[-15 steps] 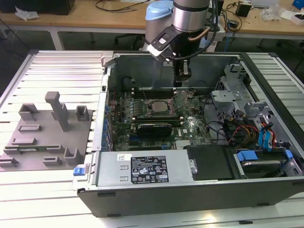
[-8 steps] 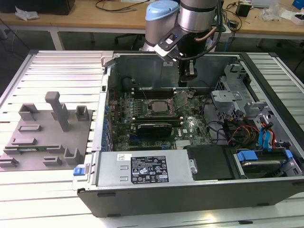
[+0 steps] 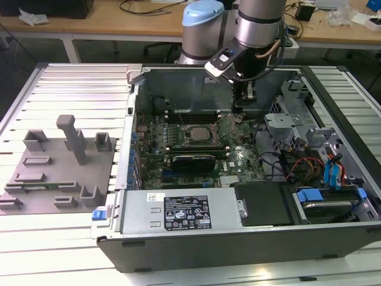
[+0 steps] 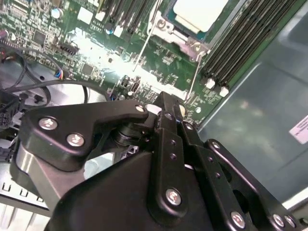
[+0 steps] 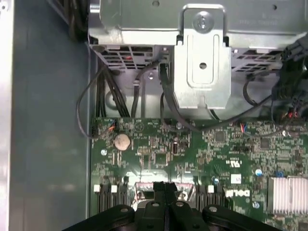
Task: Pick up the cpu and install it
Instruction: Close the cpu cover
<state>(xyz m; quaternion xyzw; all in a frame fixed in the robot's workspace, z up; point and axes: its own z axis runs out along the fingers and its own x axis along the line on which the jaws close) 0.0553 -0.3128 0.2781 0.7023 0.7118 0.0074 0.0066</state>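
Gripper [image 3: 243,106], fingers pressed together, hangs on the exterior view's right of the socket [image 4: 167,28]. The cpu [image 4: 199,12] looks seated, and the hold-down frame [image 3: 228,123] is not yet shut.

**A robotics lab bench set up for computer assembly**

You're working in a lab or workshop, not a home or office. Your arm [image 3: 259,30] stands at a slatted aluminium table [image 3: 65,95]. On the table sits an open computer case [image 3: 238,250], with its motherboard [image 3: 178,140], drive bays and wiring exposed. Beside the case lies a grey fixture plate [image 3: 53,179] with moulded blocks. Along the back run wooden workbenches [image 3: 89,24] strewn with cables [image 3: 140,9] and small gear.
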